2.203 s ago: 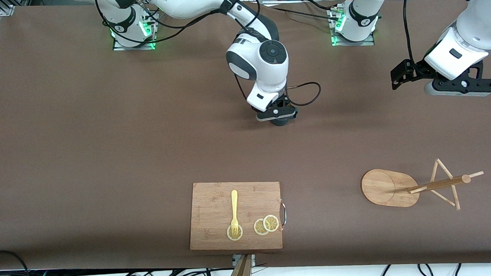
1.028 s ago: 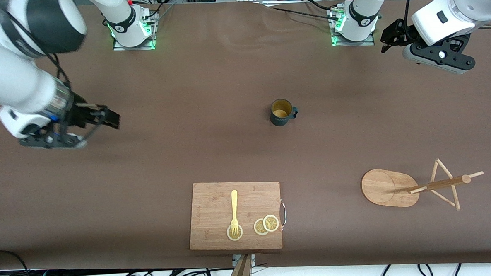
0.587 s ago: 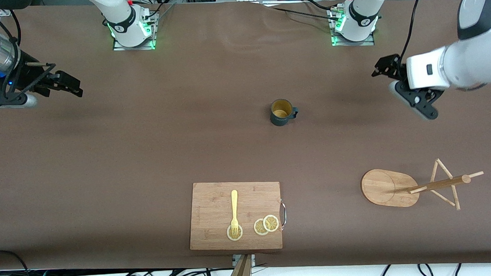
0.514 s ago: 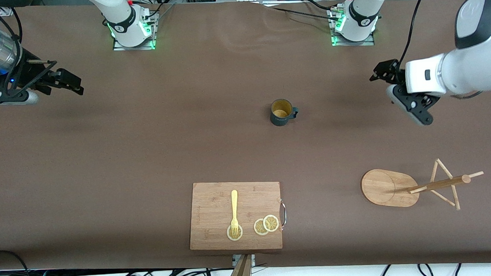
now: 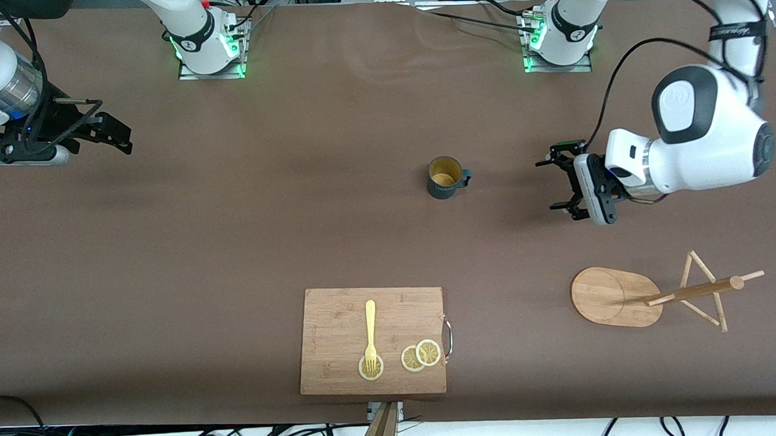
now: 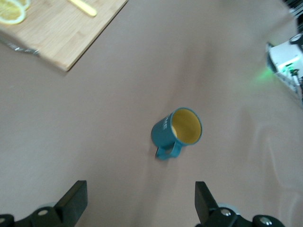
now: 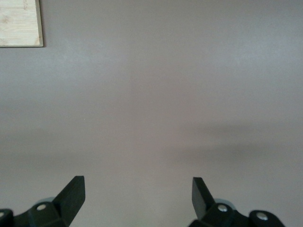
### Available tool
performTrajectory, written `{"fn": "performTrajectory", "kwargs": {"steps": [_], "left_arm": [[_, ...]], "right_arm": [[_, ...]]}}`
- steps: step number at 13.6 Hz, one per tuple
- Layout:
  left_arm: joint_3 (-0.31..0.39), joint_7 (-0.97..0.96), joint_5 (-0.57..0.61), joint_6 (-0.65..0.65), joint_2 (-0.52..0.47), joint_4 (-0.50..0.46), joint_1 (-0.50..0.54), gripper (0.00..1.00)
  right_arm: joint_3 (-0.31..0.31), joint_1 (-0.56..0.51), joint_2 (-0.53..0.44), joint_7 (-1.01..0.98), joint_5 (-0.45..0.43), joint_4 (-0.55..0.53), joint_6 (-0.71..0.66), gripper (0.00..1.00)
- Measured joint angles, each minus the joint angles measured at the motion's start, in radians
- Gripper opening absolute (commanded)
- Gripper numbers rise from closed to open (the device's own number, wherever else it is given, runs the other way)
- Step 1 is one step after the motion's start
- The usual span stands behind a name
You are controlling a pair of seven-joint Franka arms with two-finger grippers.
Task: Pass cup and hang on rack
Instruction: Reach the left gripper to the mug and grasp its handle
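The cup (image 5: 446,177) is found upright on the bare table (image 5: 232,251) near the middle, its handle turned toward the left arm's end, where it has been set down and released by the right arm. The right gripper (image 5: 106,129) has been drawn away over the right arm's end of the table, its jaws spread and empty. The left gripper (image 5: 564,183) has been swung down and turned toward the cup's handle side, jaws parted with nothing between them; the cup is framed between its fingertips (image 6: 75,201) but is not yet reached. The handover is judged half done. The rack (image 5: 653,295) is untouched, well apart from the cup and nearer the front camera.
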Motion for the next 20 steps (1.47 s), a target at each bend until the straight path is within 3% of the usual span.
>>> {"fn": "performTrajectory", "kwargs": {"steps": [4,8,14,16,18,19,20], "left_arm": [[0.000,0.400,-0.263,0.036,0.120,-0.080,0.004,1.00],[-0.005,0.791,-0.547,0.052,0.177,-0.256,0.002,1.00],[-0.020,1.195,-0.761,0.058,0.289,-0.309,-0.021,1.00],[-0.026,1.255,-0.807,0.058,0.326,-0.308,-0.041,0.94],[-0.043,1.278,-0.819,0.057,0.351,-0.307,-0.048,0.68],[-0.047,1.289,-0.820,0.057,0.357,-0.307,-0.049,0.36],[-0.048,1.300,-0.821,0.057,0.361,-0.306,-0.048,0.13]], "right_arm": [[0.001,0.006,0.066,0.004,-0.006,0.122,-0.075,1.00],[-0.002,0.006,0.114,0.025,-0.007,0.168,-0.089,1.00],[-0.006,0.005,0.117,0.035,-0.006,0.168,-0.093,1.00],[-0.006,0.005,0.118,0.036,-0.006,0.168,-0.093,1.00],[-0.006,0.005,0.118,0.037,-0.006,0.168,-0.093,1.00],[-0.006,0.005,0.118,0.037,-0.006,0.168,-0.093,1.00],[-0.006,0.005,0.118,0.037,-0.006,0.168,-0.093,1.00]]}}
